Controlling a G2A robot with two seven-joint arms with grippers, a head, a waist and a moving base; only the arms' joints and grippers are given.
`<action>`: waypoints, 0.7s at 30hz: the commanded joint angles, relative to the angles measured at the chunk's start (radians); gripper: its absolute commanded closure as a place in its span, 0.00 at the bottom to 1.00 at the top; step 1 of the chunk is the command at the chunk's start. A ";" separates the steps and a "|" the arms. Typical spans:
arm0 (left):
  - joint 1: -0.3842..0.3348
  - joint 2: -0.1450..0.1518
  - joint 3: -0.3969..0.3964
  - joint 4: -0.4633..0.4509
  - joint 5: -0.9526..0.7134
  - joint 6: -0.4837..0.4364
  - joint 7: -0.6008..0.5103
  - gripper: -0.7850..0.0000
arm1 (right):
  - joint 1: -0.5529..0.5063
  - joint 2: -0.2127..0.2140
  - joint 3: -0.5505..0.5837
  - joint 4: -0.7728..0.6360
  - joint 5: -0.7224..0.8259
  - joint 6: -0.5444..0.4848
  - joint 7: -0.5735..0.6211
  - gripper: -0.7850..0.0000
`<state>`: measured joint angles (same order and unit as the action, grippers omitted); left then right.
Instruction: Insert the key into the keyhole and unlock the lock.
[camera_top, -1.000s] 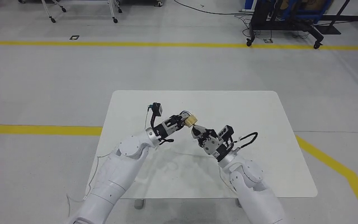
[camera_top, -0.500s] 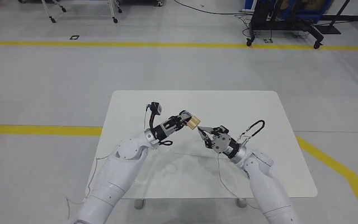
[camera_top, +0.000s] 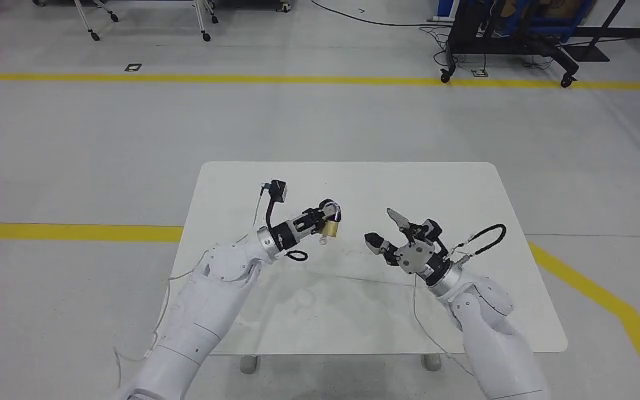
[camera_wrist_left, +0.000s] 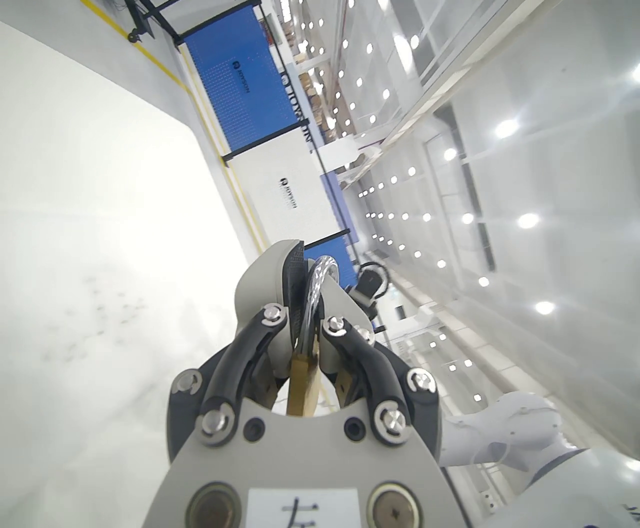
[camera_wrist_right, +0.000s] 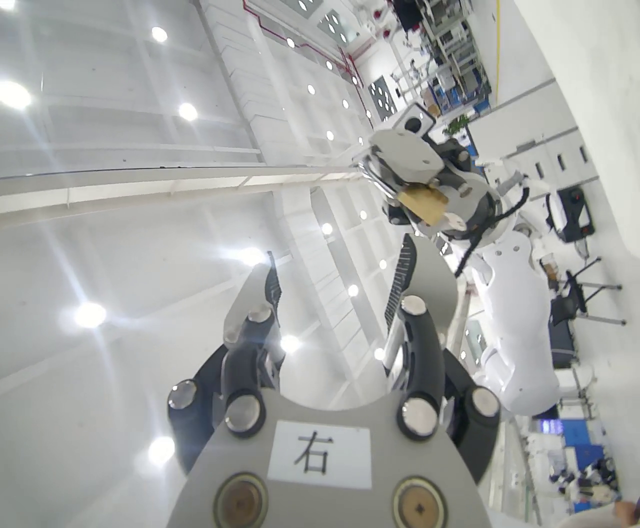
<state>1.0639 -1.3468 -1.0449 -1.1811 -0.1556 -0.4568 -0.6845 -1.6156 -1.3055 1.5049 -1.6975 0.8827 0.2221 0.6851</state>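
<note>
Left of centre in the top view, the left tool (camera_top: 328, 213) is clamped on the lock (camera_top: 328, 229). It pinches the steel shackle (camera_wrist_left: 320, 280), so the brass body sticks out clear above the desk (camera_top: 450, 190), likely to leave the keyhole end open to the other arm. Right of centre, the right tool (camera_top: 381, 227) has its fingers spread wide with nothing between them, and it points at the lock from well apart. Its wrist view has the brass body in the upper right, turned toward it. Whether the shackle is released, I cannot tell.
</note>
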 joint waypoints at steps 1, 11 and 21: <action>-0.001 0.004 0.012 -0.006 0.108 0.021 0.009 1.00 | -0.047 0.002 0.027 -0.057 -0.043 -0.055 -0.067 0.00; -0.046 -0.003 0.122 0.035 0.403 0.301 0.002 1.00 | -0.127 0.005 0.066 -0.142 -0.084 -0.128 -0.144 0.00; -0.081 -0.022 0.166 0.076 0.411 0.424 -0.009 0.00 | -0.127 0.005 0.066 -0.142 -0.084 -0.128 -0.144 0.00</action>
<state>0.9849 -1.3687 -0.8790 -1.1090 0.2584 -0.0319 -0.6922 -1.7425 -1.3009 1.5712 -1.8393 0.7990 0.0939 0.5408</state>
